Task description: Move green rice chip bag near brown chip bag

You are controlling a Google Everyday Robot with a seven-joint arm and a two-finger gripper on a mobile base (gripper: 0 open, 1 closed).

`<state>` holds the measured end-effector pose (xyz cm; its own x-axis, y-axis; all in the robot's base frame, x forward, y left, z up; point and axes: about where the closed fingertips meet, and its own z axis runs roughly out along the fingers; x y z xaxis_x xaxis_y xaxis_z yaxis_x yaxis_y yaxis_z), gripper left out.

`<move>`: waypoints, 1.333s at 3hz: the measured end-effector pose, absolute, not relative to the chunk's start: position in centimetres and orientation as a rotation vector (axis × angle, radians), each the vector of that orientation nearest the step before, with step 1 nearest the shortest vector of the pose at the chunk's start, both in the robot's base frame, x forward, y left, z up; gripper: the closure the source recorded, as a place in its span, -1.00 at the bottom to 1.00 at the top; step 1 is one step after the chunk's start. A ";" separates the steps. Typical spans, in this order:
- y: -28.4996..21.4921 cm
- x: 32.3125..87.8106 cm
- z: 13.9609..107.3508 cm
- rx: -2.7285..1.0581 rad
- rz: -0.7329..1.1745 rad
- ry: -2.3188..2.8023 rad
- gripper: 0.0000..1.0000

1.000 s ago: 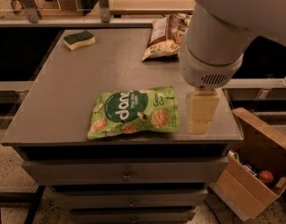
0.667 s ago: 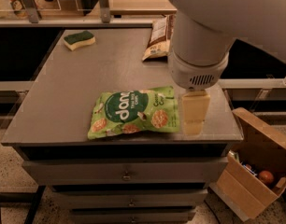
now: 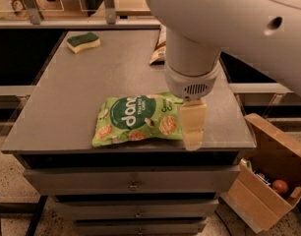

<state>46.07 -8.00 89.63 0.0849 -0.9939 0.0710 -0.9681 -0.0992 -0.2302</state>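
Grey metal tabletop [image 3: 72, 97] on a drawer cabinet [image 3: 133, 180], and the light-green flat rice chip bag [image 3: 135, 119] with the dark-green "dang" circle lies flat near the front edge. The cream-coloured gripper [image 3: 192, 132] hangs right over the bag's right end, under the fat white arm [image 3: 190, 58]. Can't tell if it's open or closed. The dark-brown crinkled chip bag [image 3: 159, 48] peeks out behind the arm at the back, well apart. Green-topped yellow sponge [image 3: 83, 42] sits back left, and an open cardboard box [image 3: 268, 181] is on the floor to the right.

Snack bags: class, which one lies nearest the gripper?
The green rice chip bag at the front edge; the gripper hangs at its right end. The brown chip bag lies far back, behind the arm.
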 end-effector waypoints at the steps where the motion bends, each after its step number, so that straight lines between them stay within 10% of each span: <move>1: -7.4 46.8 88.0 -2.222 -0.234 2.037 -1.00; 4: -4.9 49.0 85.0 -2.094 0.097 2.062 -1.00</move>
